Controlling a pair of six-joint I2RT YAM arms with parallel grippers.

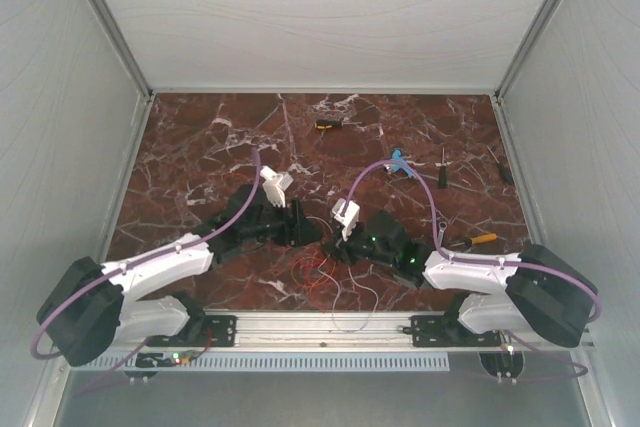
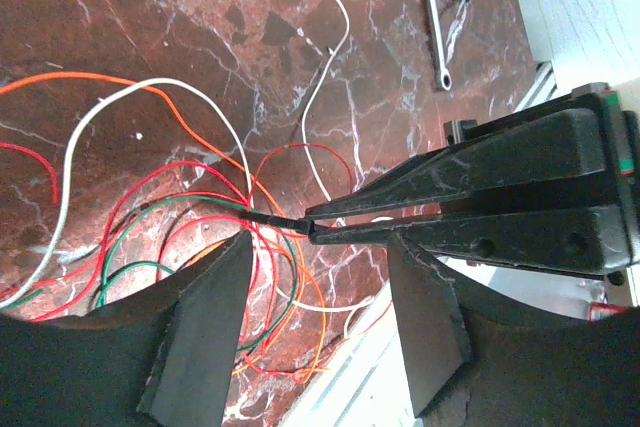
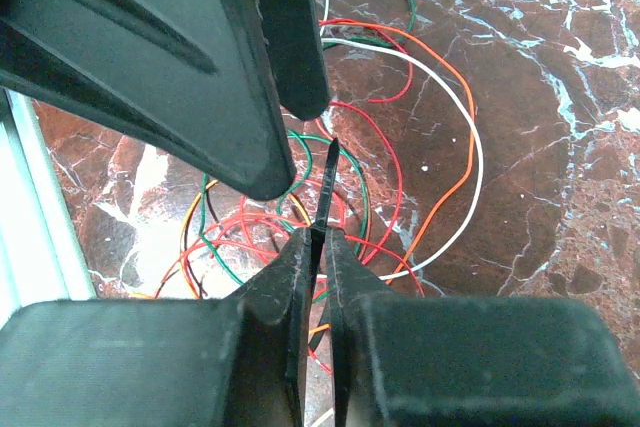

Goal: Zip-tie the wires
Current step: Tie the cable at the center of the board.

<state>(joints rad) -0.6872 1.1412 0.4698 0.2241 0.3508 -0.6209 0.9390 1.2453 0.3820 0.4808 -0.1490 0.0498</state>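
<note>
As right fingers (image 3: 285,292) pinch a probable zip tie (image 3: 328,187), wires (image 2: 200,197) lie beneath.

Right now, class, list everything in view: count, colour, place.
wires: a handful, red, white, orange, green; tangled at the near table edge, between the arms.
zip tie: one, black; pinched by the right fingers.
near screwdriver: one, orange-yellow handle; beside the right arm.
wrench: one, silver; next to that screwdriver.
far screwdriver: one, black-yellow handle; far centre.
blue item: one; right of centre, too small to identify.
thin dark tools: two; far right.
table: one, dark red marble.
left fingers: two, black; apart.
right fingers: two, black; shut on the zip tie.
</note>
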